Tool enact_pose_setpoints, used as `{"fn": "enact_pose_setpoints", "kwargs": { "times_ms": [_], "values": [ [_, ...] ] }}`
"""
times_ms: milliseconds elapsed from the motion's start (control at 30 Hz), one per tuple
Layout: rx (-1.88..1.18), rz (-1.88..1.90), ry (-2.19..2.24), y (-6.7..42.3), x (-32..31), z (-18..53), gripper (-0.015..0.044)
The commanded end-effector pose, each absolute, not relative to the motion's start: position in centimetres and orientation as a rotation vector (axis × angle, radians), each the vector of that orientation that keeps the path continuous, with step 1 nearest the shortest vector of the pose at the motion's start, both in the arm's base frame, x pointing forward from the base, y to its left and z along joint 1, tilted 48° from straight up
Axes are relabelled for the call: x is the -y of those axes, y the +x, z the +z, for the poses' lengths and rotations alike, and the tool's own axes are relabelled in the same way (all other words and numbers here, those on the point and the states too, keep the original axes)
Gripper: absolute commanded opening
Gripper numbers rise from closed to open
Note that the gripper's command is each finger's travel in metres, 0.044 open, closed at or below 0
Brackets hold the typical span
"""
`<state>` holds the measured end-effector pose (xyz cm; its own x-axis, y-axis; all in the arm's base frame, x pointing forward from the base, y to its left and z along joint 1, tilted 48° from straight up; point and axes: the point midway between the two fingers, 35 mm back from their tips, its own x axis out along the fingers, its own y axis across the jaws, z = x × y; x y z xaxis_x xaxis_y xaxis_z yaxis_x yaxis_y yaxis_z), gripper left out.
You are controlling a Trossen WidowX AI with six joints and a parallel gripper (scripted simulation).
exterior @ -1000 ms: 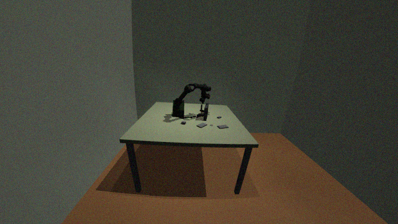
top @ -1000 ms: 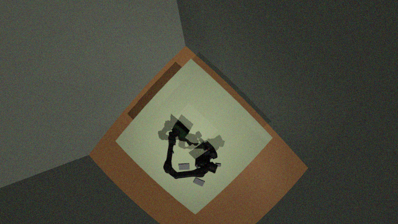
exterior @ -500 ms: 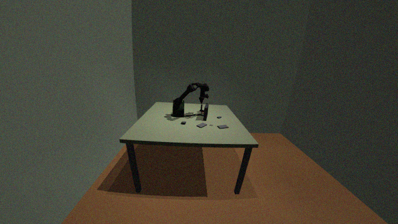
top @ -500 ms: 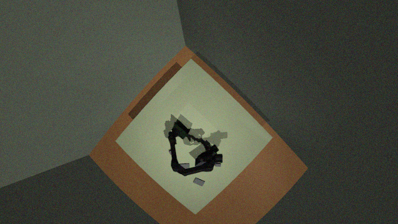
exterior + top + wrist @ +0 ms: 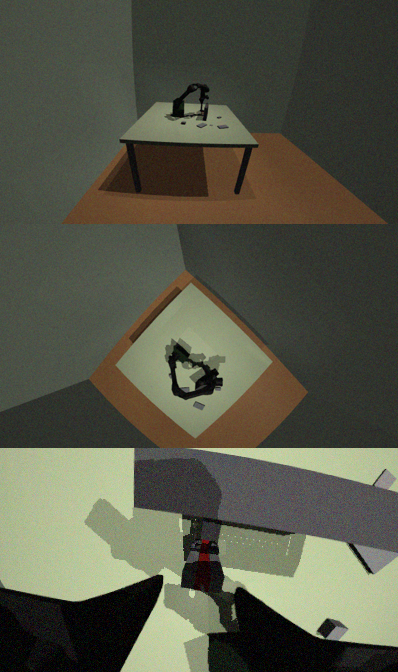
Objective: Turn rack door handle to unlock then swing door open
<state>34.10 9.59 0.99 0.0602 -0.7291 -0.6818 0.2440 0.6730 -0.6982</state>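
The rack frame [image 5: 205, 111] [image 5: 300, 498] stands upright on the table; in the wrist view its grey top bar crosses the upper part. The upright handle [image 5: 202, 568], dark with a red stripe, stands out from the rack's near side, seen from above. The door is mostly hidden under the bar and looks closed or nearly so. My gripper [image 5: 199, 586] is open and points down, one fingertip to each side of the handle in the wrist view, with gaps on both sides. How far down the fingers reach along the handle is unclear. The arm hides much of the rack in the top view.
Grey blocks lie in front of the rack and to its side: flat ones [image 5: 201, 125] [image 5: 222, 126] [image 5: 198, 405], a small one [image 5: 219, 116] and another small one [image 5: 183, 122]. A small block [image 5: 332, 629] shows right of the fingers. The arm's base [image 5: 178, 108] stands left of the rack on the table [image 5: 167, 136].
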Motion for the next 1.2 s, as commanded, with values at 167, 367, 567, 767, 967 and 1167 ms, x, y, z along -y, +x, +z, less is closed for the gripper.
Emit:
{"fn": "enact_pose_setpoints", "kwargs": {
  "times_ms": [167, 367, 567, 767, 967, 1167],
  "values": [
    [-1.317, -0.778, -0.468, 34.2, -8.3, -0.1, 0.0294],
    [-1.317, -0.779, -0.468, 34.2, -7.6, -0.8, 0.0294],
    [-1.316, -0.780, -0.468, 34.2, -6.8, -1.4, 0.0294],
    [-1.316, -0.781, -0.469, 34.2, -6.1, -2.1, 0.0294],
    [-1.315, -0.782, -0.470, 34.2, -5.4, -2.6, 0.0294],
    [-1.315, -0.782, -0.470, 34.2, -5.4, -2.6, 0.0163]
  ]
}}
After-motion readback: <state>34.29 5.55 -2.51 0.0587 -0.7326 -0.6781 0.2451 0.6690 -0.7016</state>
